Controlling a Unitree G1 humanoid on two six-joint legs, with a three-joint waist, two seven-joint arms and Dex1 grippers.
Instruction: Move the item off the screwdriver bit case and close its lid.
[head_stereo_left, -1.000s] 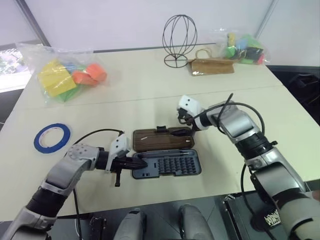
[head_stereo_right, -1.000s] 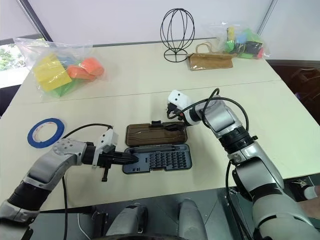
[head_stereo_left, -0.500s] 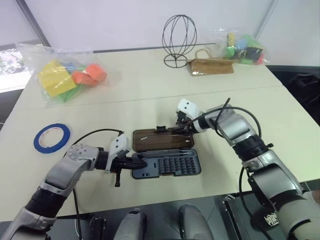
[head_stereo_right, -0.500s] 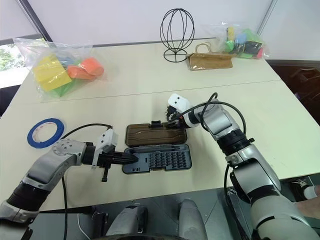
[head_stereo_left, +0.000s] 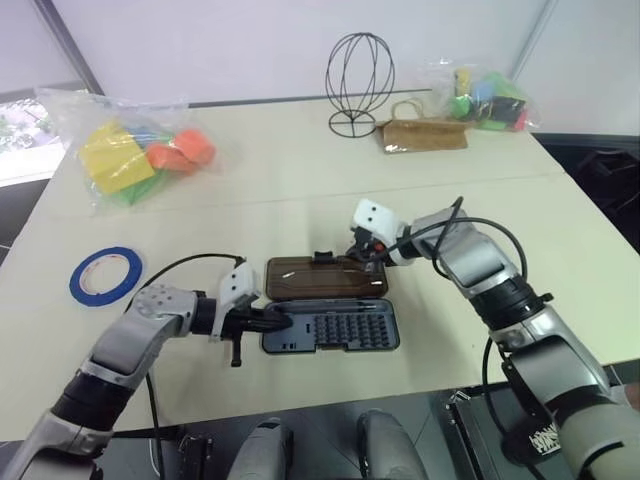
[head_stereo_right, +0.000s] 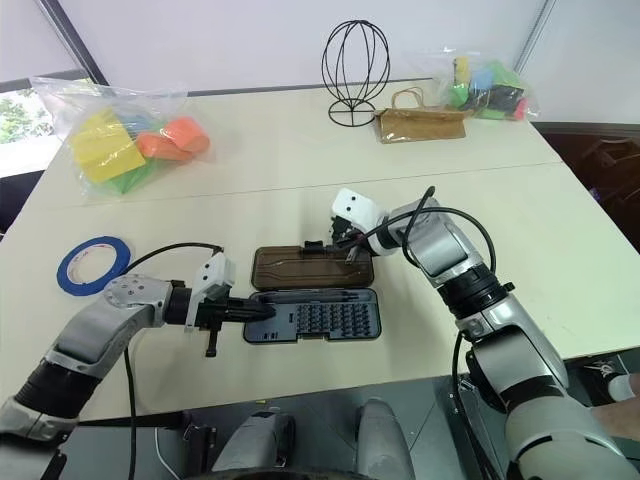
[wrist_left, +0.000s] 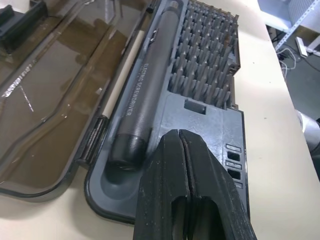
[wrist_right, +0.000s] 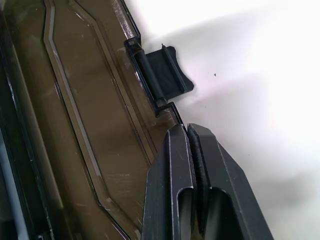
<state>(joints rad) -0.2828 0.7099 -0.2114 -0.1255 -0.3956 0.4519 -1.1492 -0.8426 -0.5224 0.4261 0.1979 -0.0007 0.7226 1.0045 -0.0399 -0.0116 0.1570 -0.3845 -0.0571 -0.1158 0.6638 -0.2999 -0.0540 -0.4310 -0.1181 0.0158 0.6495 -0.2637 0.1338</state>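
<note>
In the left eye view, the screwdriver bit case (head_stereo_left: 331, 327) lies open at the lower centre of the frame, on the table (head_stereo_left: 300, 190). Its lid (head_stereo_left: 325, 278) lies flat just above the base. The rows of bits are too small to tell one from another. The blue ring of tape (head_stereo_left: 105, 275) lies at the left edge of the frame, well apart from the case. The left gripper (head_stereo_left: 281, 320) covers the left end of the base. The right gripper (head_stereo_left: 372, 262) is at the right end of the lid, and its tips are hard to see there.

In the left wrist view, the black fingers (wrist_left: 170, 180) are pressed together and hold nothing; they rest over the near end of the base, beside a dark screwdriver handle (wrist_left: 147, 95).

In the right wrist view, the fingers (wrist_right: 175, 170) are together too, with nothing between them. They lie on the lid's edge, near the small dark latch (wrist_right: 162, 75). Most of the lid is cut off by the frame.
</note>
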